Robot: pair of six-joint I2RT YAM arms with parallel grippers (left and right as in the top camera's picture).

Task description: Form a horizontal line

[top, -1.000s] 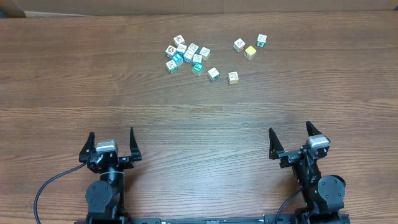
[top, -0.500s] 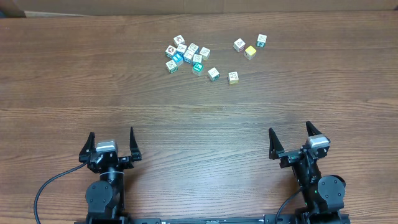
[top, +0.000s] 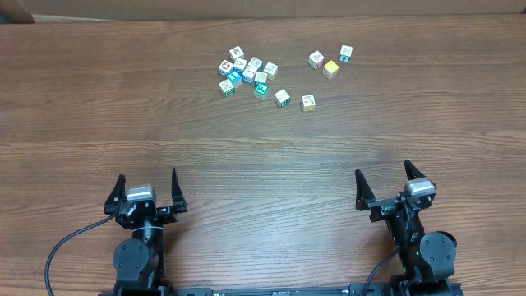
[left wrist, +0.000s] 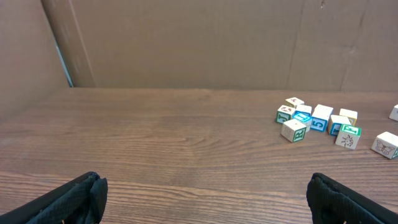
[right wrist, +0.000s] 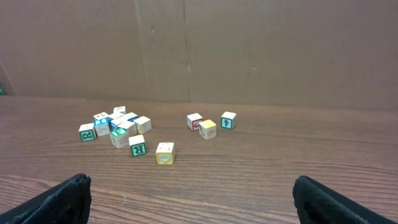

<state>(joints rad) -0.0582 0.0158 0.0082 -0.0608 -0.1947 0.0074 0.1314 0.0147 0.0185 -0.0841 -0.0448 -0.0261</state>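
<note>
Two arms waiting, cubes unsorted: the left gripper (top: 147, 176) and the right gripper (top: 383, 169) are sitting at the near edge of the wooden table (top: 263, 156). Each is spreading its jaws to the full and holding nothing.

No horizontal line is showing yet. The pieces for it are lying well apart from both grippers on the far side. Most are touching in a cluster of toy cubes (top: 246, 72). Two loose cubes (top: 282, 97) are resting just to its near right, and three more, among them a yellow cube (top: 331, 68), are sitting further right.

The cluster is posing the main hazard. Jaws coming down this wide are likely to be nudging neighbours and scattering them. A cube this small may be twisting or slipping as it is pinched, leaving the row crooked or gapped. With both arms reaching for the same patch, they may also be crowding each other.

As for lettering, the left wrist view is showing a green "R" on a green-edged cube (left wrist: 294, 130) and a blue "5" on a blue-edged cube (left wrist: 319, 123). The right wrist view is showing another green "R" on one loose cube (right wrist: 137, 145). The other faces are reading too small, and no brand is appearing.
</note>
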